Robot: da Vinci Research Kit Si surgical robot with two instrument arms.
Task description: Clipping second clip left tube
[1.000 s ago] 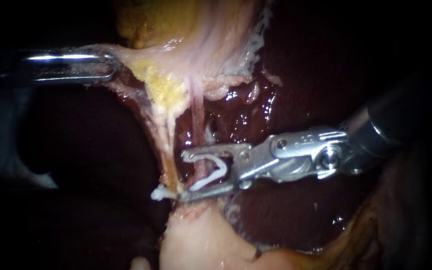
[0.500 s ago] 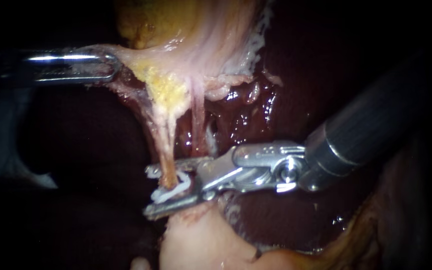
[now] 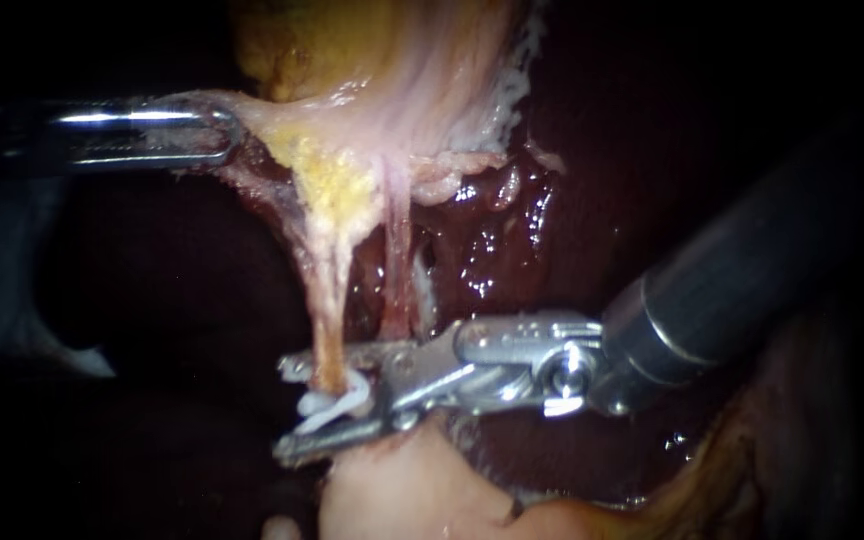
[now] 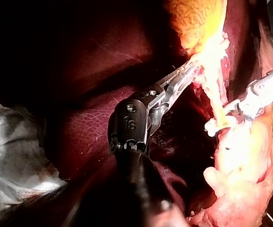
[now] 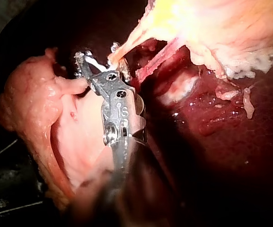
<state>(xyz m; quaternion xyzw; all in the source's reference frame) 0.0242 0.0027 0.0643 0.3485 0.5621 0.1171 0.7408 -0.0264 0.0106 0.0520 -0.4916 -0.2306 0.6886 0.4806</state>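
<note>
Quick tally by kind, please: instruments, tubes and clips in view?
Instruments: 2 (left instrument, right instrument)
Tubes: 2 (left tube, right tube)
Clips: 2 that I can make out, a white clip in the right instrument's jaws and another already on the left tube
Total: 6

The polished silver metal right instrument (image 3: 294, 408) gleams; the small white plastic clip (image 3: 337, 405) in its jaws looks smooth; the dark red liver (image 3: 512, 235) is wet and glossy.
</note>
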